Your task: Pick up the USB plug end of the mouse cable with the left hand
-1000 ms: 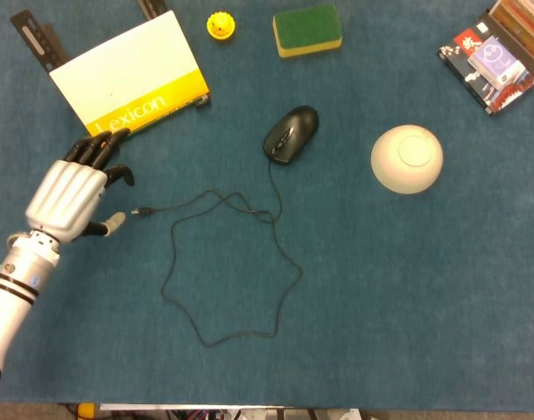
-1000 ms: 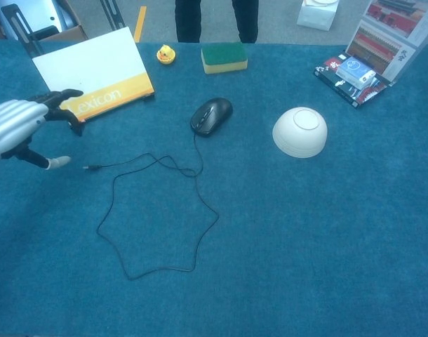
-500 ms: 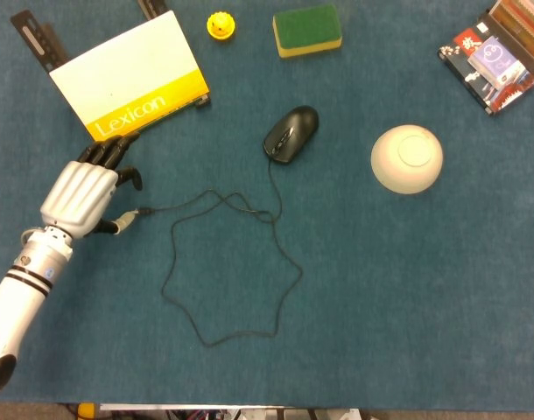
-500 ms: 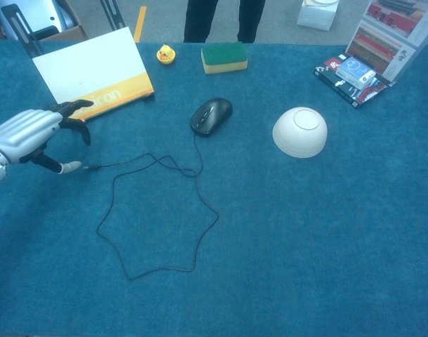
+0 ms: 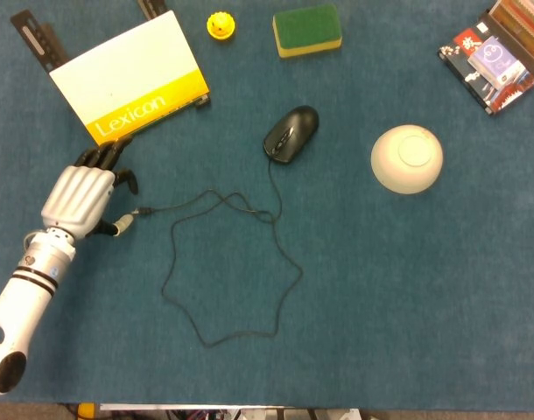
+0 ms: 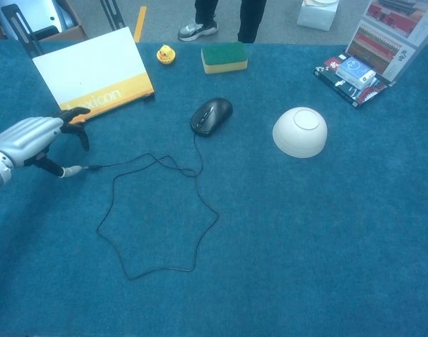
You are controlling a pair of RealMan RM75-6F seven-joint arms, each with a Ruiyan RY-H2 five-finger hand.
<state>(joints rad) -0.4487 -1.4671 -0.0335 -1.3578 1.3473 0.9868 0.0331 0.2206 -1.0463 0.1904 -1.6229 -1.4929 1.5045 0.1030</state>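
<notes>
A black mouse (image 5: 291,133) (image 6: 211,116) lies on the blue table cloth, its thin black cable (image 5: 241,262) (image 6: 165,210) looping toward me and then left. The cable ends in a small USB plug (image 5: 137,212) (image 6: 92,168). My left hand (image 5: 79,197) (image 6: 31,139) sits just left of the plug, palm down, fingers spread, thumb tip close beside the plug; contact is unclear. Nothing is held. The right hand shows in neither view.
A white and yellow Lexicon book (image 5: 131,77) (image 6: 95,74) lies just beyond the left hand. An upturned white bowl (image 5: 407,157), a green sponge (image 5: 307,30), a yellow duck (image 5: 220,24) and a stack of books (image 5: 495,57) stand further off.
The left hand has moved right toward the plug and lowered; its thumb tip, first apart from the plug, now lies right beside it. The cable and mouse have not moved.
</notes>
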